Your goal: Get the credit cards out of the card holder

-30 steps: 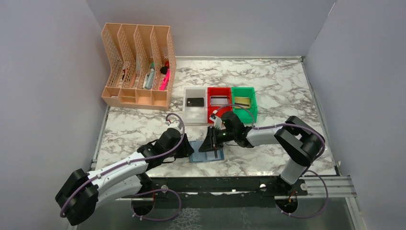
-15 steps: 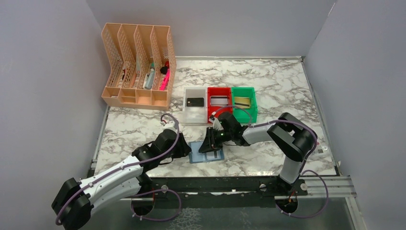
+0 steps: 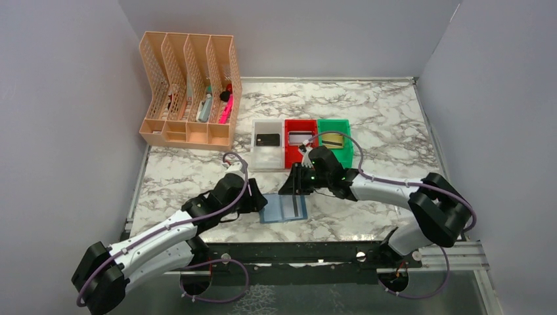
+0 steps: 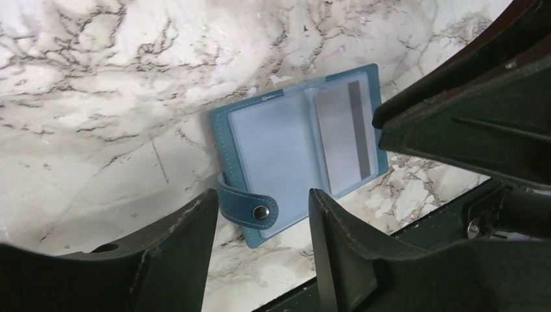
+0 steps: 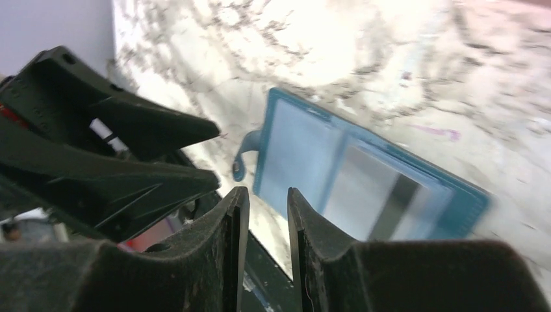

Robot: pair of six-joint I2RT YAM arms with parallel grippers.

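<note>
top cam fixed high behind the arm bases (image 3: 394, 281), looking down and forward over the tabletop (image 3: 394, 118), left wrist cam super close, staring down past its own fingers (image 4: 162, 260), right wrist cam just as close but tilted, all three share the open card holder (image 3: 276, 210)

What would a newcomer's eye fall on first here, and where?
The blue card holder lies open at the near edge of the table, a silver card in one pocket, with the left gripper and right gripper close by. Behind it the white bin, red bin and green bin each hold a card.
</note>
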